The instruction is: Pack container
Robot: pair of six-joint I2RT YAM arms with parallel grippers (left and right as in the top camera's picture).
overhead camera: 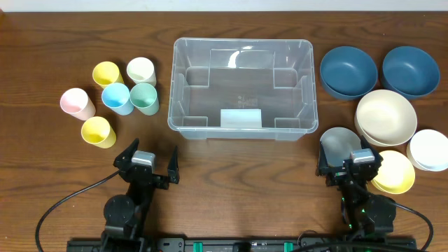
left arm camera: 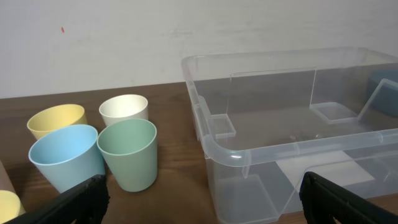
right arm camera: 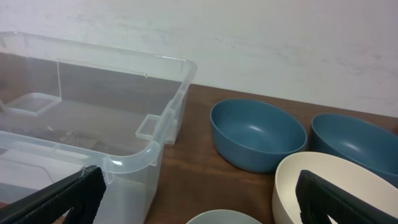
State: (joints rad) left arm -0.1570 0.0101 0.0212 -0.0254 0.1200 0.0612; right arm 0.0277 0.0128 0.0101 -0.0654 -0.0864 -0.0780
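Black fingers (left arm camera: 68,202) of the left gripper (left arm camera: 205,206) were seen at the bottom corners of the left wrist view, spread wide with nothing held between them. Likewise, the right gripper (right arm camera: 205,202) was found with its jaws wide apart and nothing gripped, poised partly over a grey bowl (overhead camera: 338,142) at the near right of the wooden table (overhead camera: 42,42). At the table's middle, ahead of and between both arms, the container (overhead camera: 180,87) was placed, with a white label (overhead camera: 241,118) showing at its near side. To its left, six cups were grouped: a yellow cup (overhead camera: 107,73), a cream cup (overhead camera: 141,70), a light blue cup (overhead camera: 116,98), a green cup (overhead camera: 144,98), a pink cup (overhead camera: 76,103) and a second yellow cup (overhead camera: 98,131). To its right, two dark blue bowls (overhead camera: 348,71), a cream bowl (overhead camera: 386,117), a white bowl (overhead camera: 429,149) and a yellow bowl (overhead camera: 394,171) were set
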